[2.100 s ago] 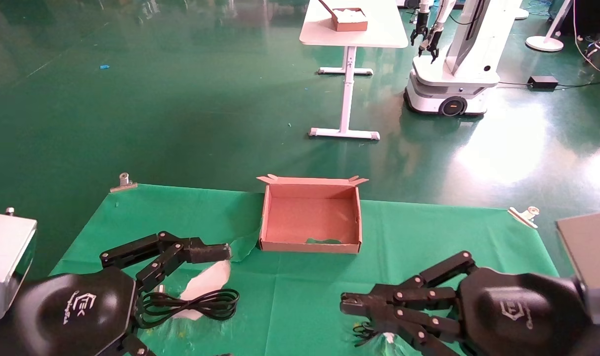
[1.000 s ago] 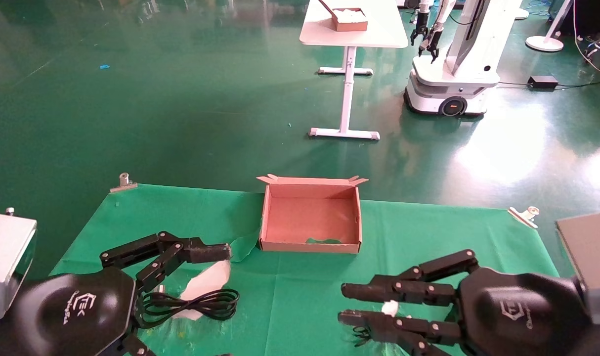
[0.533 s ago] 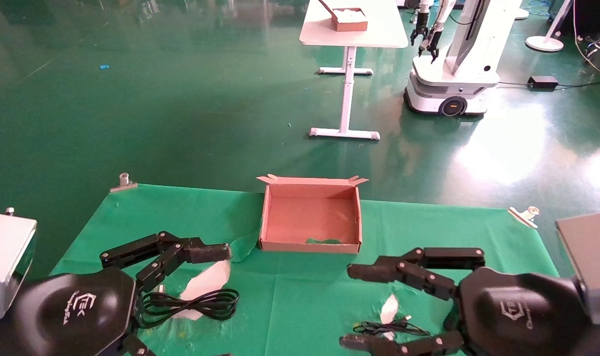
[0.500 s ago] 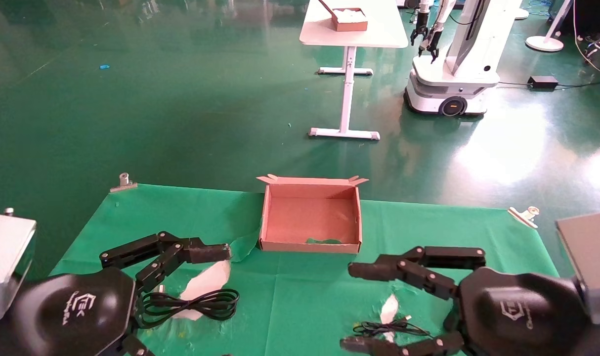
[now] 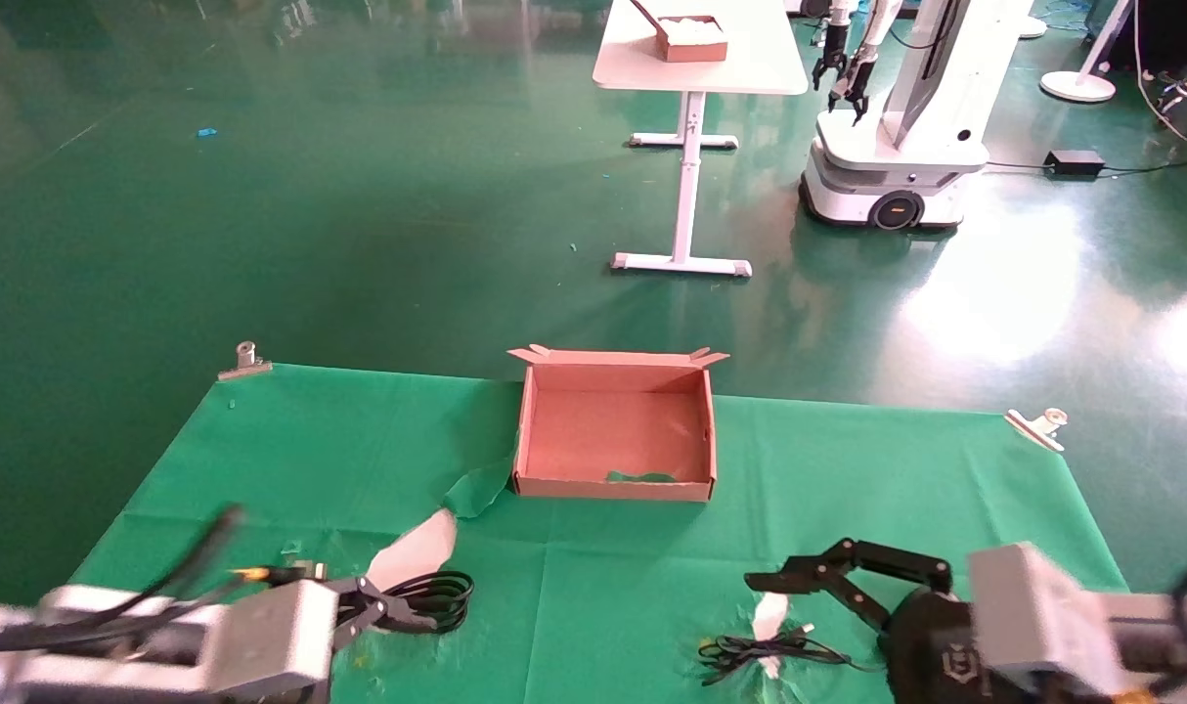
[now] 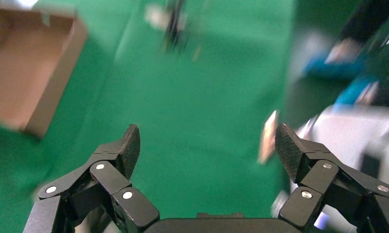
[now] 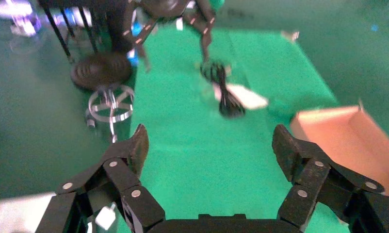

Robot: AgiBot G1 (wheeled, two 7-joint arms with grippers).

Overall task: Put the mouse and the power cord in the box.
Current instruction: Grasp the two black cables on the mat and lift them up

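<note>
Both the left gripper [image 6: 207,145] and right gripper [image 7: 209,145] are spread wide, empty. The power cord [image 5: 427,594] lies coiled outside the box [image 5: 615,486]; its loops could be snagged and dragged.

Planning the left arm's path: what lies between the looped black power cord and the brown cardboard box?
In the head view, only green cloth, with a torn flap, separates the power cord from the box.

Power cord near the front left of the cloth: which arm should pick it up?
Probably the left. The left gripper sits right beside the power cord, jaws open; the right gripper is across the cloth, by a thin wire.
</note>
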